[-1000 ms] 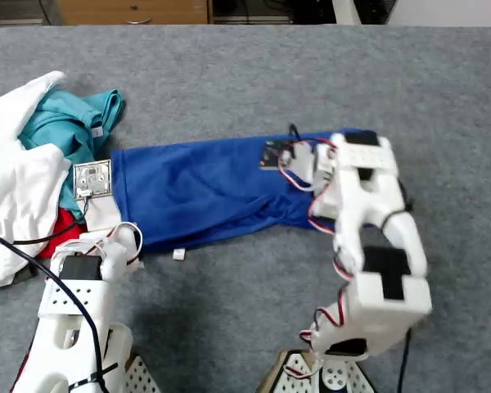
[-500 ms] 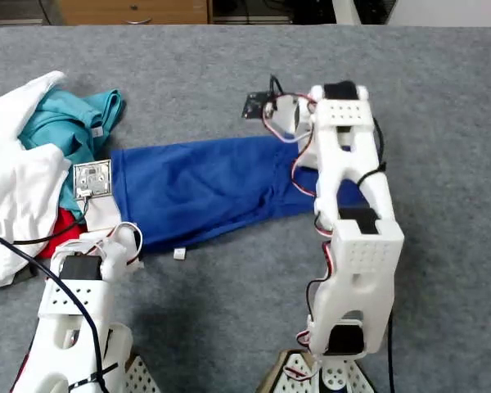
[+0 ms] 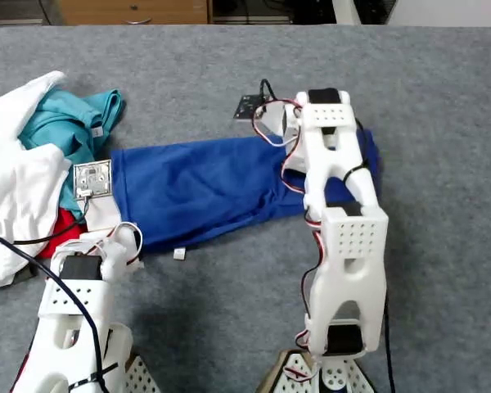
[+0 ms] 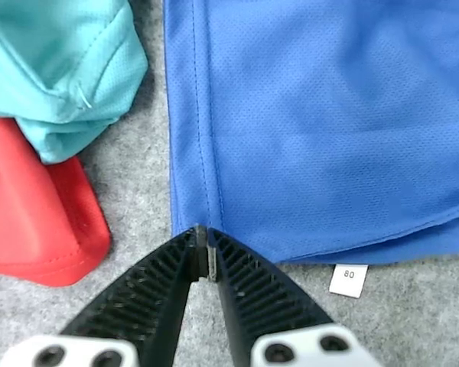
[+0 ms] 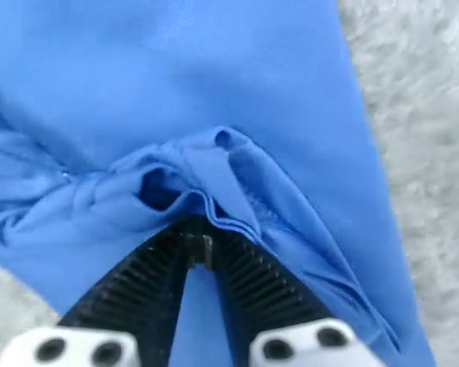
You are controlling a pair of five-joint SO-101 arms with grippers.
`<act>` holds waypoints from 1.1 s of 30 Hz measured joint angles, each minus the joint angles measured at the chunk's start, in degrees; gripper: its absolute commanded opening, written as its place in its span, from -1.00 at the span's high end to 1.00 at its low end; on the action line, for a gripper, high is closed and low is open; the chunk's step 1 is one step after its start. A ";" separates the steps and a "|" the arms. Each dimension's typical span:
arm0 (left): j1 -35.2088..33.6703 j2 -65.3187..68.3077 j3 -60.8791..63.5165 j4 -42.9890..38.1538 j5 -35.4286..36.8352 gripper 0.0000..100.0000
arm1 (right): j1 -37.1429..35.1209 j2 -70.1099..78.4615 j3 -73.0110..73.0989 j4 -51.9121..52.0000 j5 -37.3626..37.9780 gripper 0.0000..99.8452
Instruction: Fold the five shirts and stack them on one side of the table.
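Observation:
A blue shirt [image 3: 196, 184] lies stretched across the middle of the grey table [image 3: 450, 123]. My left gripper [image 4: 204, 256] is shut on the hem corner of the blue shirt [image 4: 329, 130], at the end near the pile. My right gripper [image 5: 197, 248] is shut on a bunched fold of the blue shirt [image 5: 176, 92] at its other end. In the high view the right arm [image 3: 331, 155] reaches out over that end and hides its gripper. The left arm [image 3: 82, 278] sits low at the near left.
A pile of shirts lies at the far left: white [image 3: 16, 180], teal [image 3: 74, 123] and red [image 3: 53, 233]. In the left wrist view, teal [image 4: 53, 61] and red [image 4: 38, 214] cloth lie beside the blue hem, and a white tag [image 4: 348, 279] sticks out.
The right arm has stretched away from its base toward the far side, carrying the blue shirt's end with it and pulling that end flatter. The left arm has stayed put.

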 measured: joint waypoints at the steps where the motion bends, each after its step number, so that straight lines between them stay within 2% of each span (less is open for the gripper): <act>1: 0.00 0.00 0.00 0.00 0.00 0.96 | 0.00 0.09 -1.49 2.02 -0.44 0.99; 9: 0.00 -0.26 1.41 -2.64 0.09 0.96 | 0.35 -3.34 -14.86 19.43 -1.41 0.99; 12: 0.00 -0.26 1.41 -1.58 0.09 0.96 | 2.99 -5.10 -15.47 19.96 -3.52 0.99; 15: 0.00 -0.26 -0.70 3.25 0.09 0.96 | 5.71 -4.31 -15.30 18.37 -5.36 0.99; 19: -2.29 -0.26 -8.09 10.99 -0.09 0.96 | 8.35 1.14 -15.12 12.66 -9.85 0.99; 25: -4.13 -0.26 -19.16 18.90 -3.52 0.96 | 9.67 8.18 -15.12 9.05 -11.34 0.99; 29: -4.13 1.32 -23.12 21.36 -3.69 0.96 | 9.67 8.18 -19.08 12.75 -11.52 0.99; 33: -4.13 9.23 -28.92 21.80 -1.05 0.91 | 9.67 5.71 -28.04 19.34 -11.60 0.99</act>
